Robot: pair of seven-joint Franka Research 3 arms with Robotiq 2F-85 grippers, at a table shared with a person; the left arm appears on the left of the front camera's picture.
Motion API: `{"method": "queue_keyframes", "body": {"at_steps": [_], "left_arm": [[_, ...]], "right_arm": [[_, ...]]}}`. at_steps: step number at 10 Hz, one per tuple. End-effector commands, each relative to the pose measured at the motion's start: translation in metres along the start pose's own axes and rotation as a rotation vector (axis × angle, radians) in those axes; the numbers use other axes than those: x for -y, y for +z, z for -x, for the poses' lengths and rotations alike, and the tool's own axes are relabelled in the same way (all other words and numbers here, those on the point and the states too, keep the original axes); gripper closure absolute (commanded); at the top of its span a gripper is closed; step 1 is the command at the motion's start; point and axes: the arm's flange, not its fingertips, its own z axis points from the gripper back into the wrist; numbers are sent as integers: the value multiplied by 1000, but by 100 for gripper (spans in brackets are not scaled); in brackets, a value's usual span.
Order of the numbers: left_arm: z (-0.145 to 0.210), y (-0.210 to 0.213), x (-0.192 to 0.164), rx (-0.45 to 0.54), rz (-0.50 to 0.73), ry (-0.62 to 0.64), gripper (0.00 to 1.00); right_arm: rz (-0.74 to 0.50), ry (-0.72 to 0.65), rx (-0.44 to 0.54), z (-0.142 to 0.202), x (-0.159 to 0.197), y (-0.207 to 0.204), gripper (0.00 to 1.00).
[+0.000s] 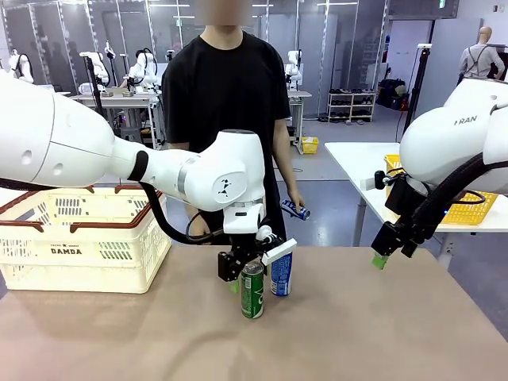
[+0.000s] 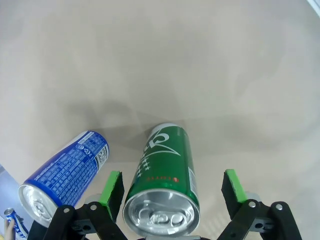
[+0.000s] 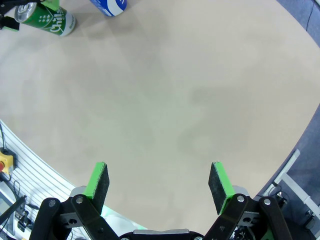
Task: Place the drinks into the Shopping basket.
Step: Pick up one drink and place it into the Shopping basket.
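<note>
Green can upright within wide-open, downward-pointing left pincer

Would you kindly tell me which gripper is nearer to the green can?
Left. The left gripper has open jaws flanking the green can; the right gripper hangs far to its right.

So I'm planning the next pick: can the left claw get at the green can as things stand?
Probably yes. The open left claw hangs right over the upright green can, a pad on either side of its top; the blue can stands beside it, outside the pads.
</note>
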Motion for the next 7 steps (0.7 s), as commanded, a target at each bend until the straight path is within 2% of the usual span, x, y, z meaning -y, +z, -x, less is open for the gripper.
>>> {"method": "queue_keyframes", "body": {"at_steps": [1,4,5,6,7], "left_arm": [[1,-5,-1,47,-21,-2,0],[6,-3,-1,55,-32,27,3],[7,-2,-1,52,-41,18,16],[8,-2,-1,57,-35,25,22],[8,-2,-1,57,-32,24,36]], "right_arm": [[7,8,-8,1,2,1,0],[7,8,-8,1,2,1,0],[7,8,-8,1,2,1,0],[7,8,-8,1,2,1,0],[7,8,-8,1,2,1,0]]}}
